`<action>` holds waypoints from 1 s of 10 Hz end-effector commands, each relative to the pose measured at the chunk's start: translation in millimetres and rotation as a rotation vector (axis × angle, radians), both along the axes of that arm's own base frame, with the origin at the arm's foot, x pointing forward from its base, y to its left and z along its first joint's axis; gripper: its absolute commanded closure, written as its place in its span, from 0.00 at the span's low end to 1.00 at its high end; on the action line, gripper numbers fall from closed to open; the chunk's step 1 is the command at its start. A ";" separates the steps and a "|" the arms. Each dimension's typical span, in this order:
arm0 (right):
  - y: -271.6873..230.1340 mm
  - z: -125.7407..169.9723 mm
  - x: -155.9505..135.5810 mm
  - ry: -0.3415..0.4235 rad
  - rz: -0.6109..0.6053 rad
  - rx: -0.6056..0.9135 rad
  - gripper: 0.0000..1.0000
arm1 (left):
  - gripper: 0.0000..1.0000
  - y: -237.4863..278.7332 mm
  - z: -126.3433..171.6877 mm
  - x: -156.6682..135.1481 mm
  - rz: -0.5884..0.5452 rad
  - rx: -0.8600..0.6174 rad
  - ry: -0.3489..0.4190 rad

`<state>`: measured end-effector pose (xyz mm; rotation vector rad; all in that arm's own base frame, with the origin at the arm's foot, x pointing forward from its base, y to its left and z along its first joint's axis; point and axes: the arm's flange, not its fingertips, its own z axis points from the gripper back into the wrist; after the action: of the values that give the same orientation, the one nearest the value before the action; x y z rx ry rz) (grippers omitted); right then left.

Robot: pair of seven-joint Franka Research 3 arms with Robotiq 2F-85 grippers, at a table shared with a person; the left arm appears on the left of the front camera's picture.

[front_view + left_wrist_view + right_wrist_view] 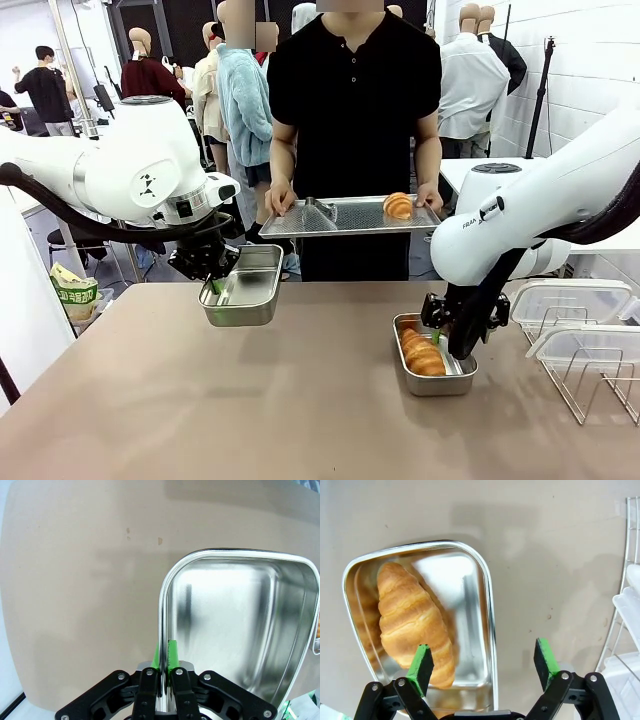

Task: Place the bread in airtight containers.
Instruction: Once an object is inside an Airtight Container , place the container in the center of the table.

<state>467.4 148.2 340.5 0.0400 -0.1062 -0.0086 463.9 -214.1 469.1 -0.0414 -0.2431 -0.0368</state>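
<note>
Ridged croissant (412, 622) in steel tub (489, 605), right tool (483, 655) wide, left tool (164, 652) pinching empty tub (235, 630)

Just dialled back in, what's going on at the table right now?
The left end effector is shut on the rim of an empty steel container, holding it tilted. The right end effector hangs open over the second container, which sits on the table with one croissant inside. The person across the table holds a perforated tray carrying the other croissant. The lids rest on the wire rack, not yet fitted.
</note>
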 end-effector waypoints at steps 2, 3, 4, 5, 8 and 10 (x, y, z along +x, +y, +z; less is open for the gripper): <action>-2.3 -1.9 -2.0 -0.014 0.009 -0.003 0.00 | 1.00 1.1 3.2 -0.5 0.005 -0.002 -0.006; -2.3 -1.9 -2.0 -0.014 0.009 -0.003 0.00 | 1.00 1.1 3.2 -0.5 0.005 -0.002 -0.006; -2.3 -1.9 -2.0 -0.014 0.009 -0.003 0.00 | 1.00 1.1 3.2 -0.5 0.005 -0.002 -0.006; 0.0 0.0 0.0 0.000 0.000 0.000 0.00 | 1.00 1.1 3.2 -0.5 0.005 -0.002 -0.006; -9.3 64.7 -33.4 -0.095 -0.016 -0.086 0.00 | 1.00 1.1 3.2 -0.5 0.005 -0.002 -0.006; -10.4 103.1 -43.6 -0.158 -0.002 -0.054 0.00 | 1.00 1.1 3.2 -0.5 0.005 -0.002 -0.006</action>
<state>432.4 137.7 437.5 -0.0115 -0.2376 0.0027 463.9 -214.1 469.0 -0.0414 -0.2430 -0.0369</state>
